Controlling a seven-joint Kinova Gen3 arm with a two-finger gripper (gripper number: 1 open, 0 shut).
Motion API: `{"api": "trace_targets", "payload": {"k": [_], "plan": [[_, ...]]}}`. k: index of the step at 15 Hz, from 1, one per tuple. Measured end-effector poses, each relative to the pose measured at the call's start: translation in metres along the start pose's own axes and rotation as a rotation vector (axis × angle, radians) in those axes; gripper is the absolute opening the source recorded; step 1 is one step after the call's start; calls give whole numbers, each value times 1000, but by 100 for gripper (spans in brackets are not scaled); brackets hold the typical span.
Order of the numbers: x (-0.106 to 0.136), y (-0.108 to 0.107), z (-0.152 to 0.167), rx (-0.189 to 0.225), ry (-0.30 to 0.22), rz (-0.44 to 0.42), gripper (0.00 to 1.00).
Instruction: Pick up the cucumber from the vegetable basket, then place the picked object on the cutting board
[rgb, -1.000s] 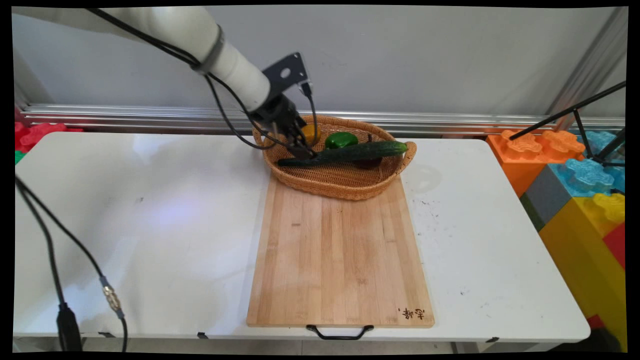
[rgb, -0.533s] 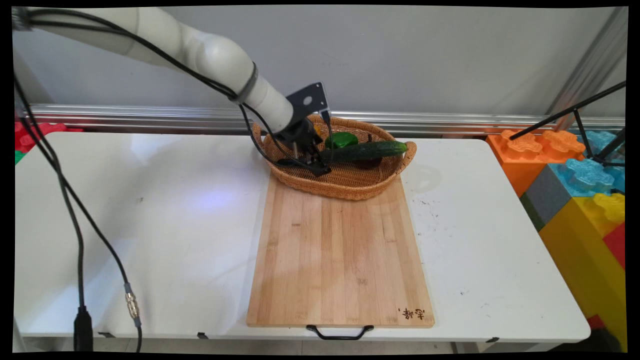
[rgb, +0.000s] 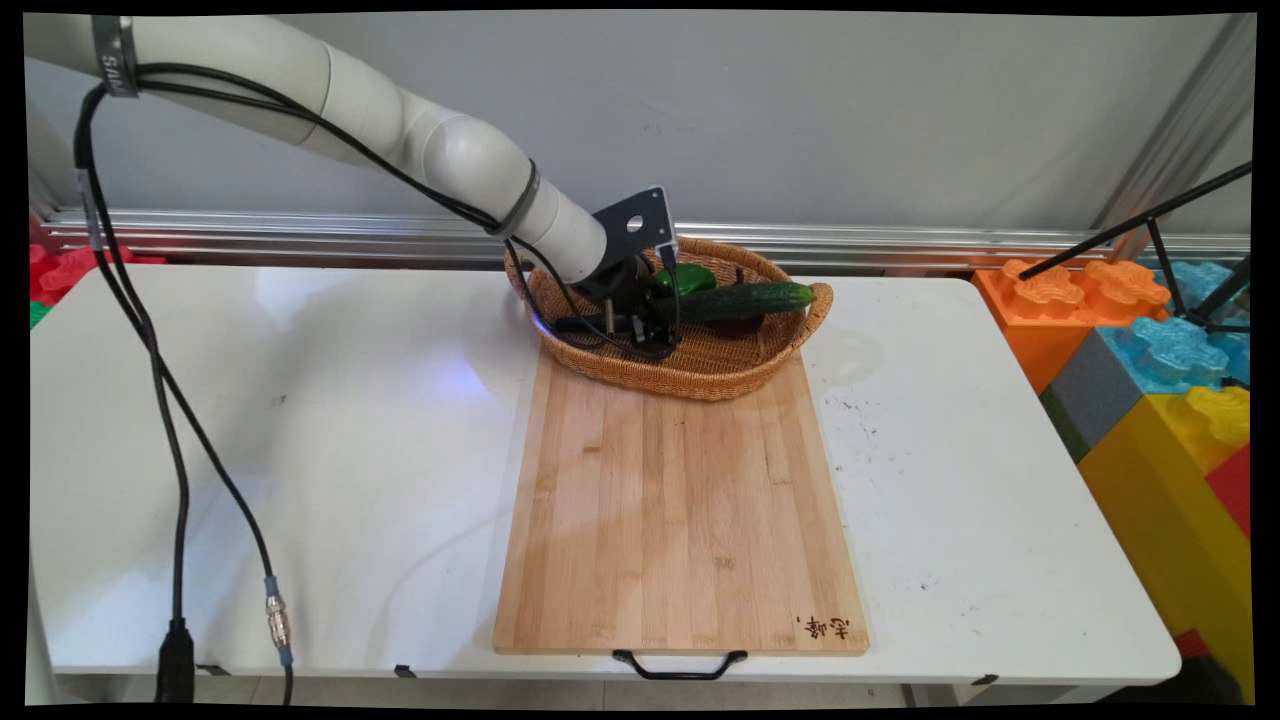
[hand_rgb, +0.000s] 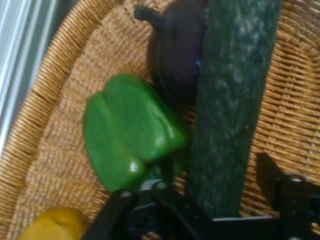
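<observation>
The white arm (rgb: 400, 110) enters from the upper left and slopes down to the right, its wrist sunk into the left half of the wicker basket (rgb: 690, 375). A black bracket plate (rgb: 635, 225) on the wrist tilts up above the basket's rim. Black cables (rgb: 150, 330) hang from the arm in a long loop over the left part of the desk (rgb: 250, 450) and drop past its near edge.

The gripper (hand_rgb: 215, 187) straddles the cucumber left of its middle (hand_rgb: 230, 100). In the hand view the jaws stand spread, one finger on each side of the cucumber; whether either touches its skin I cannot tell.

In that view the cucumber runs lengthwise away from the gripper. A green bell pepper (hand_rgb: 130, 130) lies just beside it on the left, touching or nearly so. A dark purple vegetable with a stem (hand_rgb: 172, 50) lies further on, partly under the cucumber. A yellow item (hand_rgb: 50, 225) shows at the lower left corner, only partly visible.

In the main view the cucumber's far end (rgb: 760, 297) rests near the basket's right handle. The basket's near side overlaps the far end of the wooden cutting board (rgb: 680, 520). The board's surface toward the near edge is bare, with a black handle (rgb: 680, 663) at the desk's front edge. Bare desk lies on both sides of the board. Coloured blocks (rgb: 1150, 350) stand off the desk's right end.
</observation>
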Motion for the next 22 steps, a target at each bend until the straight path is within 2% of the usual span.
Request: {"api": "trace_targets", "payload": {"k": [3,8,13,16,19,22], "plan": [[-1,-2,-3,25,3,18,0],[2,-2,-21,44,-1,20,0],[32,3,-68,67,20,35,0],[53,10,-93,65,45,58,0],[72,29,-121,19,64,56,0],[81,61,-143,-78,32,-8,0]]}}
